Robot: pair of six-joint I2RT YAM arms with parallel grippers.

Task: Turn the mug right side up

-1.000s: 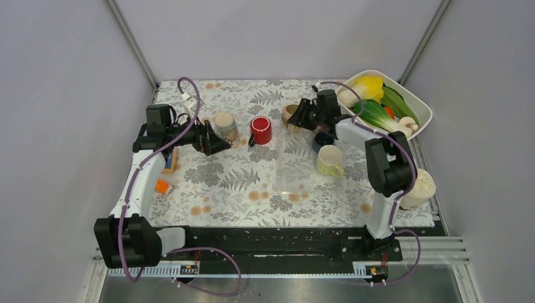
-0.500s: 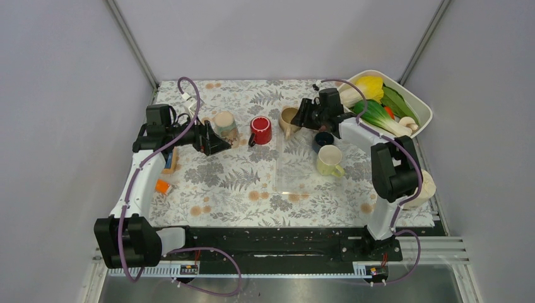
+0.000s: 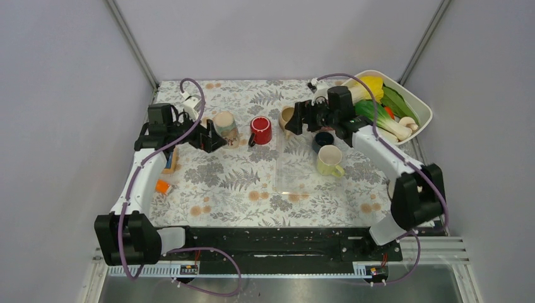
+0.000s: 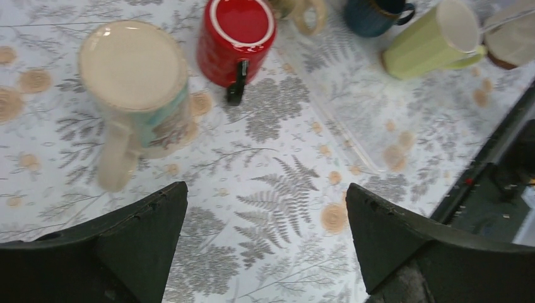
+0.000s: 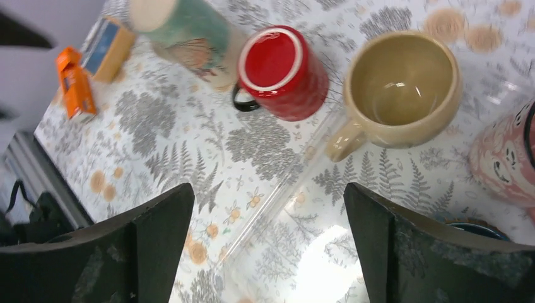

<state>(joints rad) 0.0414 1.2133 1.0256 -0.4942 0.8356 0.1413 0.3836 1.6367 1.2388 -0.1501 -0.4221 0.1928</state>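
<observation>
- One tan mug stands upright on the floral cloth, mouth up, just beside a red mug that sits bottom up.
- We see the right gripper near the tan mug but apart from it, jaws spread wide and holding nothing.
- We see the left gripper equally wide and empty, hanging near a cream mug, also bottom up.

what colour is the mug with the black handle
Red: the glossy red ceramic mug shows best in the right wrist view.
</observation>
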